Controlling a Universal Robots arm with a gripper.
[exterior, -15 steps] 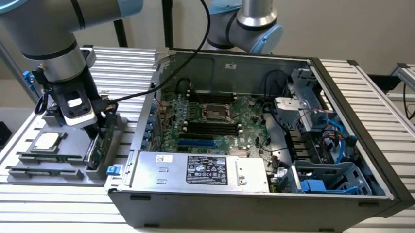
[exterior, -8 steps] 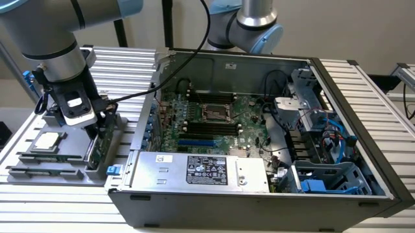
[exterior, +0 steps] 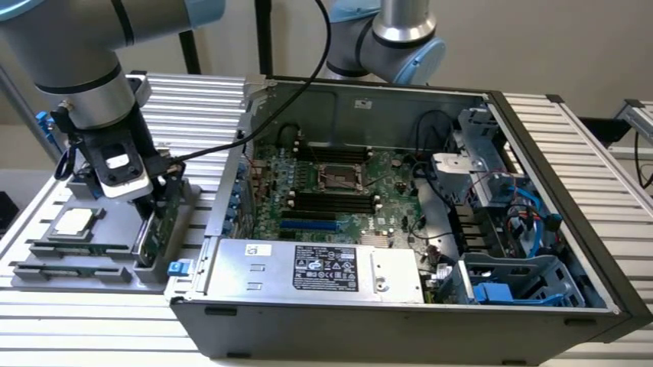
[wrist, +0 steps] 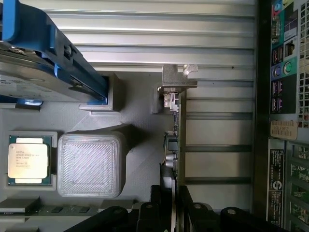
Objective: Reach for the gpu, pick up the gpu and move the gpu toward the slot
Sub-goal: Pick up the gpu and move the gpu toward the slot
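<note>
Matt grey plastic tray (wrist: 140, 145), ribbed bare-metal table (wrist: 217, 53), shiny silver metal bracket (wrist: 176, 77) on the gpu (wrist: 181, 140)

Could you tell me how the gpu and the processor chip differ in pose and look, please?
The gpu stands on edge, thin and dark; the processor chip lies flat, showing its square silver lid. The gpu has a metal bracket; the chip has none. Both rest in the grey tray.

Green gpu (exterior: 150, 232), silver bracket (wrist: 176, 80)
</note>
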